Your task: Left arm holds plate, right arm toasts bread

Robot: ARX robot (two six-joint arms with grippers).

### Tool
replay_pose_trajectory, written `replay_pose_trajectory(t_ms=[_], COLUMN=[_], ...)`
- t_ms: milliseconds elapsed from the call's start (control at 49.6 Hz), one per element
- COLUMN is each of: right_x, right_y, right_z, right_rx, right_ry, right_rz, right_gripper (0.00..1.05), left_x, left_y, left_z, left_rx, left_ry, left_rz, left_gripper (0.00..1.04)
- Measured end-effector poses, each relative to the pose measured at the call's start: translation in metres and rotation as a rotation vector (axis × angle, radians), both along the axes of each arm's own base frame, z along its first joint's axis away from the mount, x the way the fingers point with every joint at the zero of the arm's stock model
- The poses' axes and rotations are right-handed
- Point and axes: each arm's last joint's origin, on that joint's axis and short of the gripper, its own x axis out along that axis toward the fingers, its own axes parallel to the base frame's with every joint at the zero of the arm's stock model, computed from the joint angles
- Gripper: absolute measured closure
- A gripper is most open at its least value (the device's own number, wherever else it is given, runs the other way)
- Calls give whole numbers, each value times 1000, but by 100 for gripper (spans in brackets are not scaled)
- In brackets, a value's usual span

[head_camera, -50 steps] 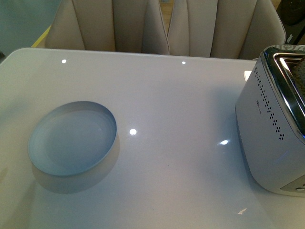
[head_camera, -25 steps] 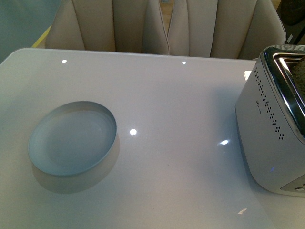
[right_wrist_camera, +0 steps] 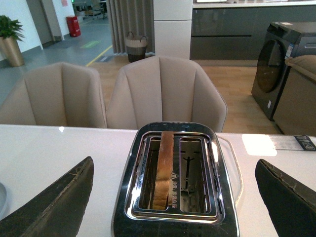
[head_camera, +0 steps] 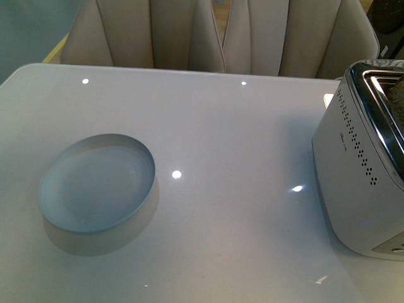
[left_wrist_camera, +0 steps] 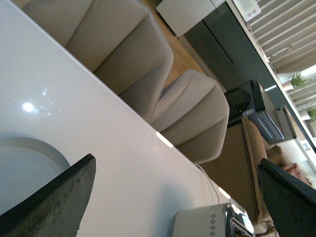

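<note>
Right wrist view shows the right gripper (right_wrist_camera: 175, 202) spread wide above the toaster (right_wrist_camera: 175, 173), where the bread (right_wrist_camera: 164, 168) stands upright in one slot. The left gripper (left_wrist_camera: 177, 197) gapes empty too, with the plate (head_camera: 96, 183) resting on the white table (head_camera: 240, 139), well apart from the toaster.

The plate (head_camera: 96, 183) is set on the tabletop (head_camera: 233, 139) at the left; the bread (right_wrist_camera: 163, 168) is stood in the toaster (head_camera: 363, 164) at the right.
</note>
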Motion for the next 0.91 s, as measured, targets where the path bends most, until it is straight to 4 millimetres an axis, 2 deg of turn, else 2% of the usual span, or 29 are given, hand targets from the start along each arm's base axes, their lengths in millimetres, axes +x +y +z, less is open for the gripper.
replay_pose_trajectory(t_ms=[444, 545, 666, 746, 908], right_x=[0, 0, 0, 0, 0], right_y=[0, 0, 0, 0, 0], right_z=[0, 0, 0, 0, 0], right_rx=[0, 0, 0, 0, 0], right_ry=[0, 0, 0, 0, 0], right_rz=[0, 0, 0, 0, 0], right_gripper=[9, 9, 9, 9, 9], left_x=[3, -5, -22, -32, -52], left_y=[-2, 5, 18, 24, 35], left_z=[-5, -12, -21, -28, -40], left_rx=[30, 316, 620, 708, 780], left_ry=[-1, -227, -313, -318, -323], left_rz=[5, 115, 107, 92, 81], left_gripper=[9, 27, 48, 62, 99])
